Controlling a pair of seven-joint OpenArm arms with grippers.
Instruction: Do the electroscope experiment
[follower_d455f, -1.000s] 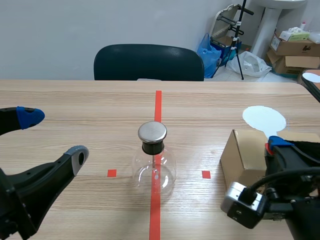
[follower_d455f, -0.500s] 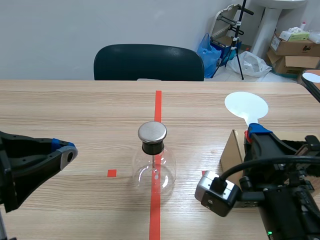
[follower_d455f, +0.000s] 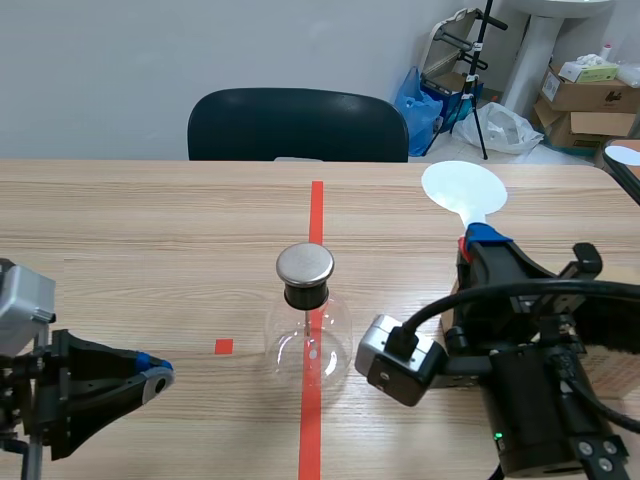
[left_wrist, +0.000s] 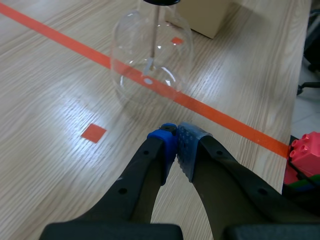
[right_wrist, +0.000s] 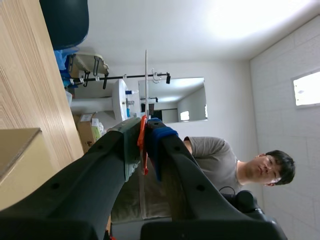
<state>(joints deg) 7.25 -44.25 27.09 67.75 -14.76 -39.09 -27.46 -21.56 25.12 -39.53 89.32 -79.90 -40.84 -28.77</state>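
Gripping the paddle (follower_d455f: 462, 187) level, the right end effector (follower_d455f: 480, 240) leaves its disc free, likely for touching the flask (follower_d455f: 308, 338); the left end effector (left_wrist: 176, 145) sits closed, empty.

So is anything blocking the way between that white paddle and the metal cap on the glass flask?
Nothing visible does. The right gripper holds the white paddle up, and only bare table lies between it and the metal cap.

No writing can be read anywhere. The cardboard boxes (follower_d455f: 592, 98) on the floor, at about two o'clock in the scene view, carry faint marks (too small to make out), and the pale packet (follower_d455f: 590, 70) on top of them shows print that is just as illegible.
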